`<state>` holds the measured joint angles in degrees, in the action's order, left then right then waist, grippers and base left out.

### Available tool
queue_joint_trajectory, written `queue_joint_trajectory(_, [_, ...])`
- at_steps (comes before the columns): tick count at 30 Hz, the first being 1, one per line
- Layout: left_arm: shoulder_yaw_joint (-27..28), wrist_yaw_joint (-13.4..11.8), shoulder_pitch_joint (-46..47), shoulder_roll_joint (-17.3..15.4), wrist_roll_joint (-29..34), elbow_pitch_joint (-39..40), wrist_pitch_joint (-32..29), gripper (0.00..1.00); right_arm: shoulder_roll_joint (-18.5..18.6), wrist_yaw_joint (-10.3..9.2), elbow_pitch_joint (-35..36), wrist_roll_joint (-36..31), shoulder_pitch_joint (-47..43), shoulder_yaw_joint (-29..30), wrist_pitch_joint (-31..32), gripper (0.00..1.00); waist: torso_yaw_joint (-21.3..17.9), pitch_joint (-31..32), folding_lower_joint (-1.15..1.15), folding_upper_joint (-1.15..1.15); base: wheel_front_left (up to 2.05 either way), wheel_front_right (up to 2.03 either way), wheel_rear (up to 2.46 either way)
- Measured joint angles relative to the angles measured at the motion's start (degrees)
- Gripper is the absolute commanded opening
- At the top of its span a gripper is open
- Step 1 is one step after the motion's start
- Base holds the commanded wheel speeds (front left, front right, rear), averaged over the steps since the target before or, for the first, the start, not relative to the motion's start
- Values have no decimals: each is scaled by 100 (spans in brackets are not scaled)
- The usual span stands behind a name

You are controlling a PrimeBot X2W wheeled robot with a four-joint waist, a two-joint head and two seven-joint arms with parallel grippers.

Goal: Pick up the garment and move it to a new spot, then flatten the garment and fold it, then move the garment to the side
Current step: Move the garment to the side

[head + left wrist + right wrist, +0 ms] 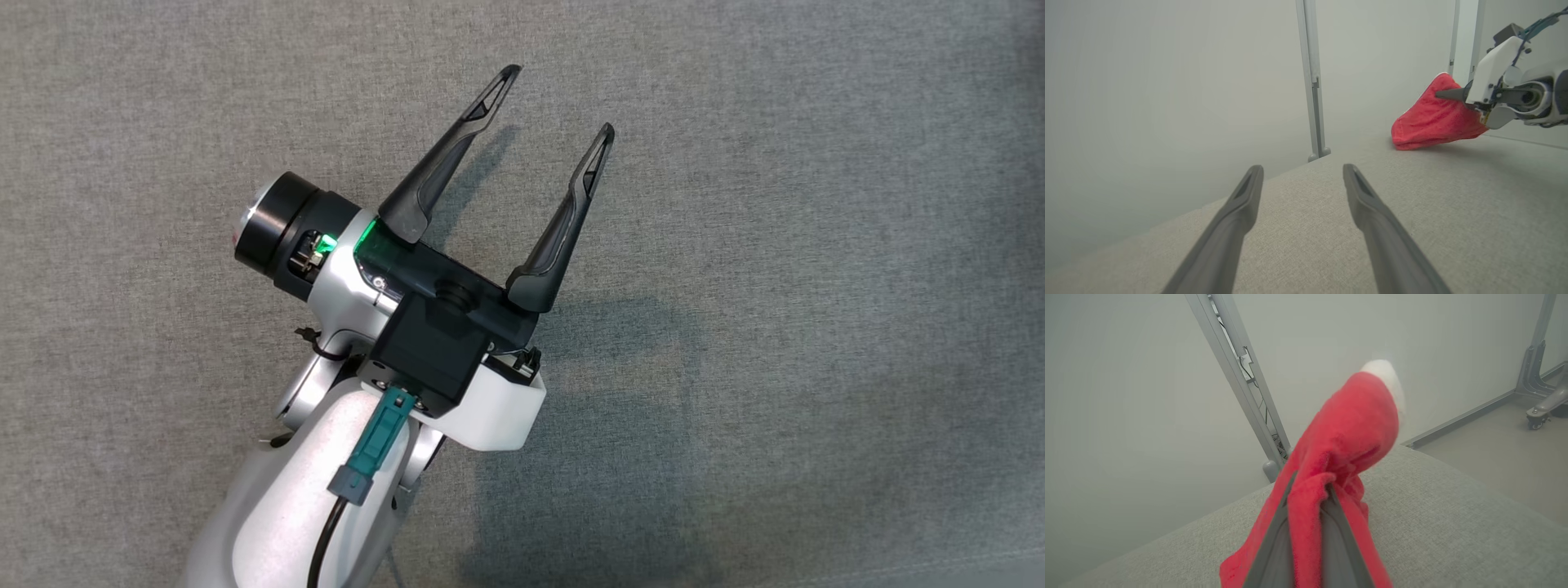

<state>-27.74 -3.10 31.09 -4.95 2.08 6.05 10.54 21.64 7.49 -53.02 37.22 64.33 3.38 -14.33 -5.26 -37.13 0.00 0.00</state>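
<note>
Over the grey fabric [1453, 522], the right gripper [1310, 486] clamps the red garment [1355, 424]

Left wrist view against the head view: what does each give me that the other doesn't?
Left wrist view: a red fleece garment clamped in the shut right pincer, and a grey metal post at the wall. Head view: the left arm's white wrist housing, its green light and a teal cable plug. Both: the open, empty left pincer over the grey woven fabric surface.
</note>
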Motion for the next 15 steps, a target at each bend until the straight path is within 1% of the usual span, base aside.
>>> queue_joint_trajectory(2, [-4,-1,-1,-15,1,23,-15,100,-7,0,-78,-81,-6,145,0,0,-6,-58,0,0,0,0,0])
queue_joint_trajectory(7, [-34,-5,0,-75,1,57,-55,100,-19,0,-325,-422,-67,575,0,0,-190,-60,0,0,0,0,0])
queue_joint_trajectory(8, [-51,-5,0,-113,1,59,-105,100,-45,0,-409,-601,-109,760,0,0,-261,-58,0,0,0,0,0])
queue_joint_trajectory(14, [-63,2,0,-149,-19,60,-154,100,-291,0,-645,-1158,-156,1417,0,0,-454,-85,0,0,0,0,0])
queue_joint_trajectory(15, [-63,2,0,-149,-19,60,-154,100,-291,0,-645,-1158,-156,1417,0,0,-454,-85,0,0,0,0,0])
